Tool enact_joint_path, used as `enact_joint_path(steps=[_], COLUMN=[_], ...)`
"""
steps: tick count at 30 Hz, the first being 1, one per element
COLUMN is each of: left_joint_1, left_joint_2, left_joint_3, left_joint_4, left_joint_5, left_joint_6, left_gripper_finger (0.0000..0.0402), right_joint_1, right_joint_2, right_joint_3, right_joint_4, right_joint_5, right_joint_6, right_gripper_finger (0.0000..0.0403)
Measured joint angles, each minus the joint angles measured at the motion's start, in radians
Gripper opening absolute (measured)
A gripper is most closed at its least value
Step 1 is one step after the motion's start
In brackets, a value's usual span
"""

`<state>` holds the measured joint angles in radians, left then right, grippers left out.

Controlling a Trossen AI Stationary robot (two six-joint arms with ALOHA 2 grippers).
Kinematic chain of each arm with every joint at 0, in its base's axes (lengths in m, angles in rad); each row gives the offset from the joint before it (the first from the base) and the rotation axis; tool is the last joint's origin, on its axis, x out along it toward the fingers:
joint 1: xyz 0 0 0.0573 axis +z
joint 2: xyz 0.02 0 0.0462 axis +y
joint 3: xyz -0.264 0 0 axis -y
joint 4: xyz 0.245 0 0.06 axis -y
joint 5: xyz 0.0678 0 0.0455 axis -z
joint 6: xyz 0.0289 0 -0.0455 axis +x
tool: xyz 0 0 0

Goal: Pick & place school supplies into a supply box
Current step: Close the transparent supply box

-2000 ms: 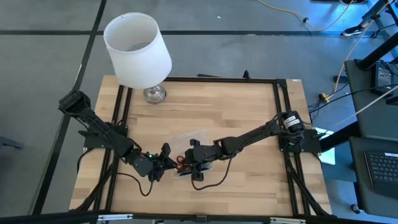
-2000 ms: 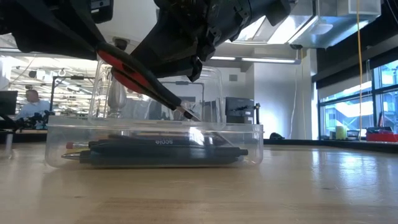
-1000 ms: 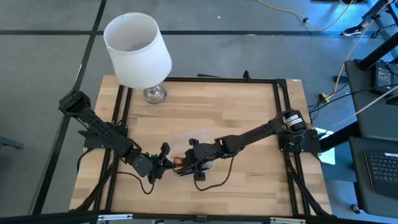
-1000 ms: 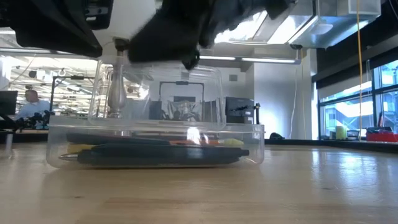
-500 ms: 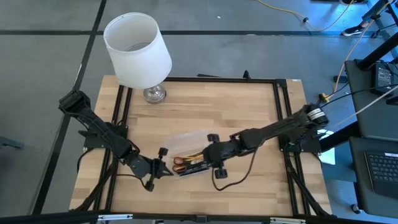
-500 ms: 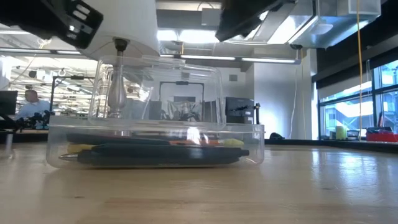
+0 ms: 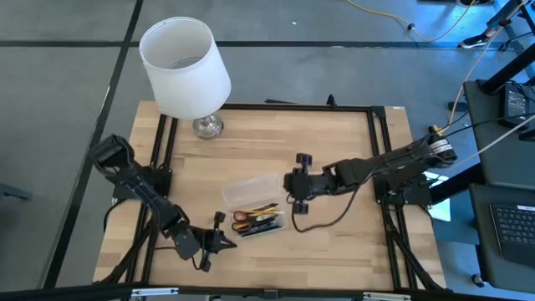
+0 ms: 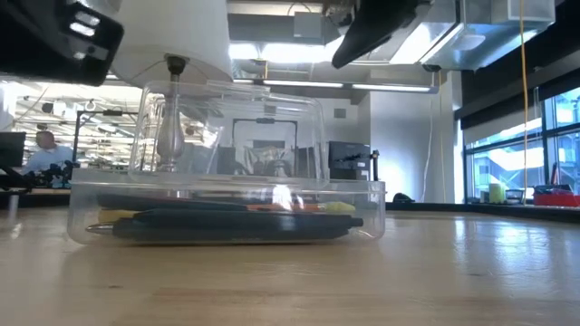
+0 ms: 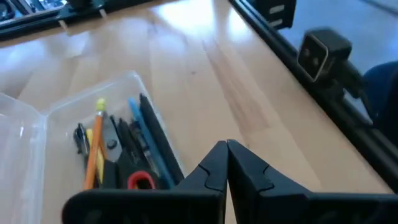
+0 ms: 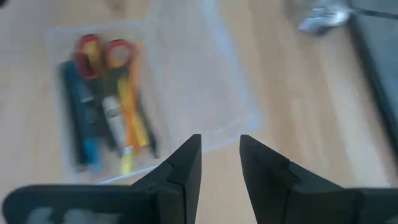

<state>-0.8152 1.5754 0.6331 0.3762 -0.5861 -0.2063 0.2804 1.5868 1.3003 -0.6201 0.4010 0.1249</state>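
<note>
The supply box point(image 7: 257, 219) is clear plastic and rests on its base on the wooden table, its lid point(image 7: 248, 191) folded open toward the far side. Pens, pencils point(image 10: 127, 118) and red-handled scissors point(image 10: 99, 50) lie flat inside it, and they show through its wall in the low view point(image 8: 227, 222). My left gripper point(image 9: 227, 155) is shut and empty. It sits low, just left of the box's near left corner point(image 7: 224, 243). My right gripper point(image 10: 219, 149) is open with nothing between its fingers, raised to the right of the box point(image 7: 289, 185).
A white-shaded lamp point(image 7: 184, 67) stands at the table's far left on a metal foot point(image 7: 207, 125). A black frame rail point(image 7: 380, 167) runs along the table's edges. Bare wood lies to the right of the box and on its near side. A person point(image 8: 43, 149) sits far off in the room.
My right gripper has drawn back from over the box, up and toward the table's right edge. My left gripper has slid toward the near edge, sunk a little and rolled. The scissors, held over the box two seconds ago, lie inside it.
</note>
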Motion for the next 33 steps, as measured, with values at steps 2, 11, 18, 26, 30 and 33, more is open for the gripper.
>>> enact_joint_path(steps=[2, 11, 18, 26, 30, 33], left_joint_1=[-0.014, -0.034, -0.028, -0.02, -0.02, -0.02], left_joint_2=[0.022, 0.113, 0.179, 0.204, 0.204, 0.204], left_joint_3=[0.0, 0.0, 0.0, 0.0, 0.0, 0.0], left_joint_4=[0.012, 0.062, 0.069, 0.062, 0.047, 0.037], left_joint_5=[-0.014, -0.025, -0.077, -0.101, -0.108, -0.126], left_joint_6=[-0.006, -0.114, -0.168, -0.192, -0.2, -0.201], left_gripper_finger=[0.0002, 0.0001, 0.0001, 0.0001, 0.0003, 0.0001], right_joint_1=[-0.027, -0.193, -0.282, -0.297, -0.299, -0.297], right_joint_2=[-0.003, 0.005, 0.022, 0.148, 0.18, 0.186], right_joint_3=[0.0, -0.002, -0.001, -0.002, -0.002, -0.002], right_joint_4=[0.003, 0.13, 0.237, 0.326, 0.325, 0.323], right_joint_5=[0.011, -0.083, -0.263, -0.349, -0.324, -0.324], right_joint_6=[-0.004, -0.096, -0.152, -0.27, -0.285, -0.285], right_gripper_finger=[0.0113, 0.0113, 0.0113, 0.0113, 0.0113, 0.0113])
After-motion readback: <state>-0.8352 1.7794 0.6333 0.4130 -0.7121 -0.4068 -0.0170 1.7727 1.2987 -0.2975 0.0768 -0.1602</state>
